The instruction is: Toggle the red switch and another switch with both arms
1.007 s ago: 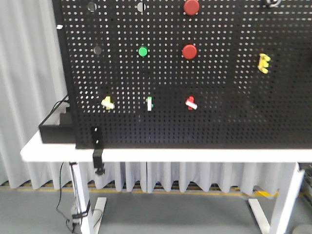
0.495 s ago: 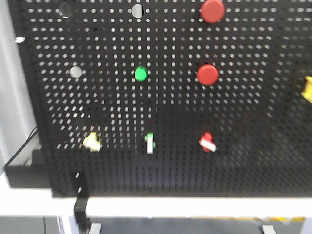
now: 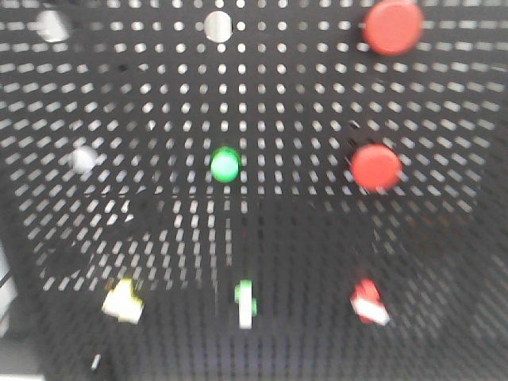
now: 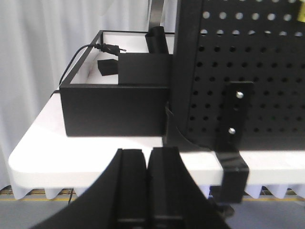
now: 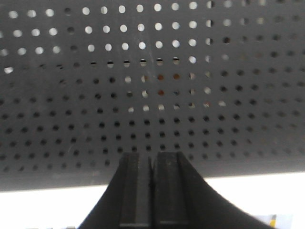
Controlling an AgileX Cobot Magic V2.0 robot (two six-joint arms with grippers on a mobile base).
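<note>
The red switch (image 3: 368,302), small with a white lever tip, sits low on the black pegboard (image 3: 286,103) at the right. A green switch (image 3: 244,300) with a white lever and a yellow switch (image 3: 122,301) share its row. No gripper shows in the front view. My left gripper (image 4: 148,155) is shut and empty, low in front of the white table's edge (image 4: 57,157), left of the pegboard's corner. My right gripper (image 5: 152,160) is shut and empty, facing a bare stretch of pegboard (image 5: 152,86) just above the table.
Two large round red buttons (image 3: 392,27) (image 3: 375,167) and a green round button (image 3: 225,164) sit higher on the board. A black open box (image 4: 114,102) with a cable stands on the table left of the board. A black clamp bracket (image 4: 232,138) grips the table edge.
The front view has closed in on the pegboard over the last second: switches and buttons look larger and lower, and the table and floor have left the frame.
</note>
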